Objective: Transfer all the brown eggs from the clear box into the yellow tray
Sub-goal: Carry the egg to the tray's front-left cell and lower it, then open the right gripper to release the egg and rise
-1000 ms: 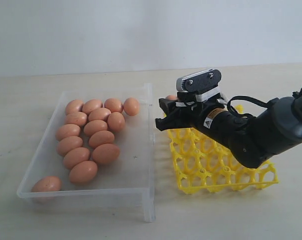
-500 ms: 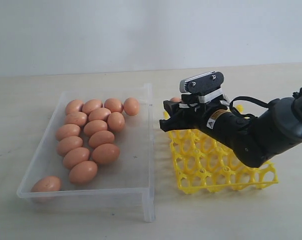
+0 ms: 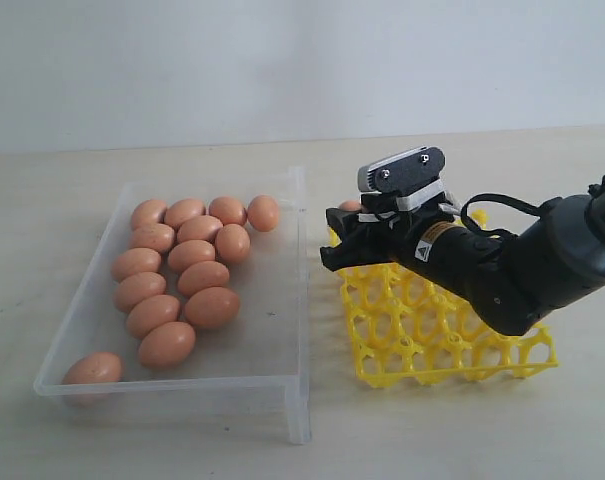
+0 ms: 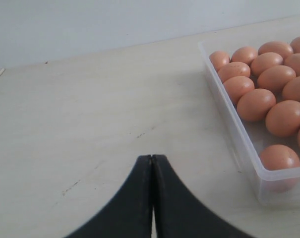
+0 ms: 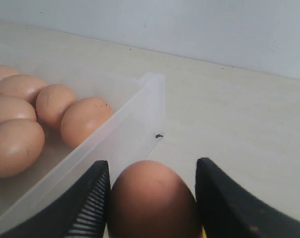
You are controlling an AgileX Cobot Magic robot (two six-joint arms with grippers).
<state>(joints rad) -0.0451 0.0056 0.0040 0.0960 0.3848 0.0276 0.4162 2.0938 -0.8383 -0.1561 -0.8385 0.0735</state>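
Several brown eggs (image 3: pixel 192 255) lie clustered in the clear box (image 3: pixel 297 330) on the left, with one more alone at its near corner (image 3: pixel 94 368). The yellow tray (image 3: pixel 452 340) sits right of the box, partly hidden by the right arm. My right gripper (image 3: pixel 332 238) is low over the tray's far left corner, shut on one brown egg (image 5: pixel 152 198), which peeks out behind the fingers (image 3: pixel 350 206). The box wall (image 5: pixel 125 134) is just beside it. My left gripper (image 4: pixel 152 157) is shut and empty over bare table, left of the box (image 4: pixel 239 144).
The pale wooden table (image 3: pixel 182 440) stretches around the box and tray, with a plain white wall behind. The right arm's dark body (image 3: pixel 512 270) lies across the tray's far side. The left arm is out of the exterior view.
The right gripper has sunk and shifted slightly right with the egg, closer to the tray's far left corner. The eggs in the box have not moved.
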